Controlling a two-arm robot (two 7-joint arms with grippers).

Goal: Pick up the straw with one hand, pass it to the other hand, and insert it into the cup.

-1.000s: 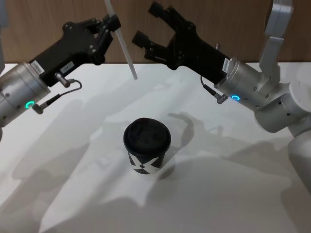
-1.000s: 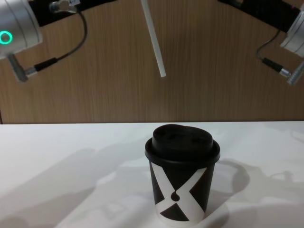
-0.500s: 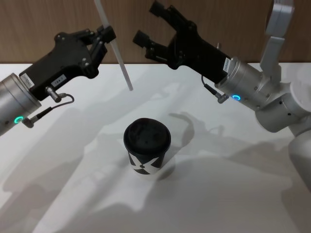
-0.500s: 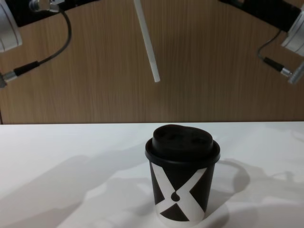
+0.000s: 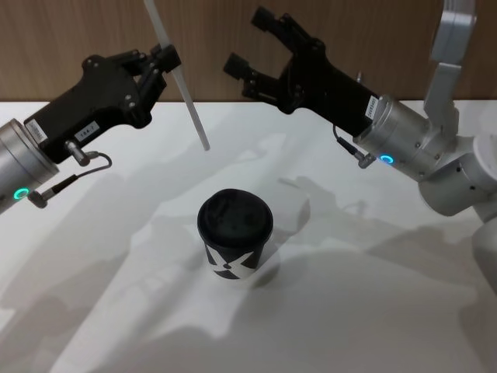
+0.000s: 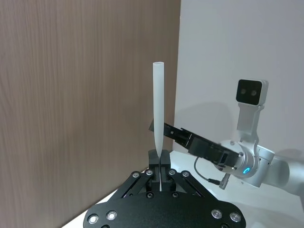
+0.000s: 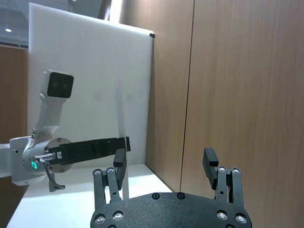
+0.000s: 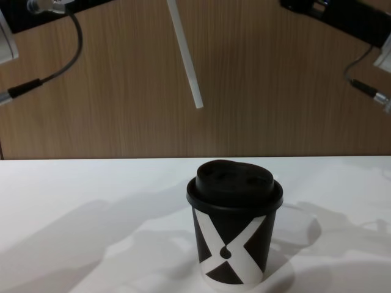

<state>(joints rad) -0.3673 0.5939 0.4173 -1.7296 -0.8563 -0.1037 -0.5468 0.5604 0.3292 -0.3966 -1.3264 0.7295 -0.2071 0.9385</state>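
The straw [image 5: 177, 74] hung tilted above the cup [image 5: 234, 235], pinched in the left gripper [image 5: 159, 64]. The right gripper [image 5: 256, 43], fingers spread and seemingly empty, hovered beside it.

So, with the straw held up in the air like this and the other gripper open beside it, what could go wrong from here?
1. The left gripper pinches the straw near its middle, so the tilted free length may swing or slip during the handover.
2. The open right gripper is apart from the straw; closing off-centre could knock it loose onto the table.
3. The cup stands free under a domed lid; a poorly aimed straw could push it over.
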